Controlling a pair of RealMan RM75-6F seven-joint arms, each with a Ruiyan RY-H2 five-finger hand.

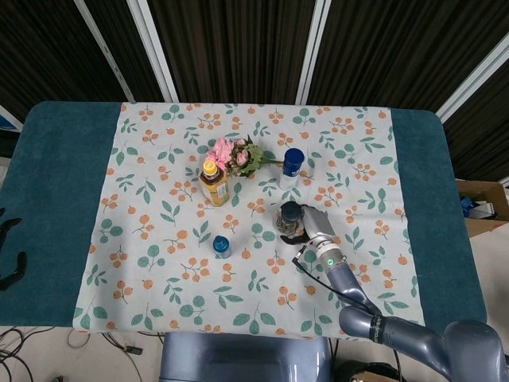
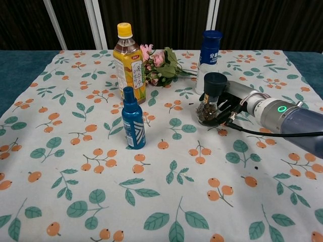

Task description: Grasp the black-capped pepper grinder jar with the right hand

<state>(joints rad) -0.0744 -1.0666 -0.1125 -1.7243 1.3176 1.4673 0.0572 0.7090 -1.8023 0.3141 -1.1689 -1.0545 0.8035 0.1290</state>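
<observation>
The pepper grinder jar [image 2: 209, 103], clear glass with a black cap, stands upright right of the cloth's middle; the head view shows the jar [image 1: 289, 216] from above. My right hand [image 2: 233, 104] is pressed up against its right side, dark fingers [image 2: 222, 102] curved round the glass and the thumb low in front. Whether they grip it is not clear; the jar stands untilted. From above, the right hand [image 1: 313, 226] lies just right of the cap. My left hand [image 1: 9, 267] shows only as dark fingers at the table's far left edge, holding nothing.
A blue-capped white bottle [image 2: 210, 56] stands just behind the jar. Pink flowers [image 2: 160, 66] and a yellow-capped tea bottle [image 2: 128, 59] are at the back left, and a small blue bottle [image 2: 132, 120] stands left of the jar. A black cable [image 2: 272, 134] trails from the right wrist.
</observation>
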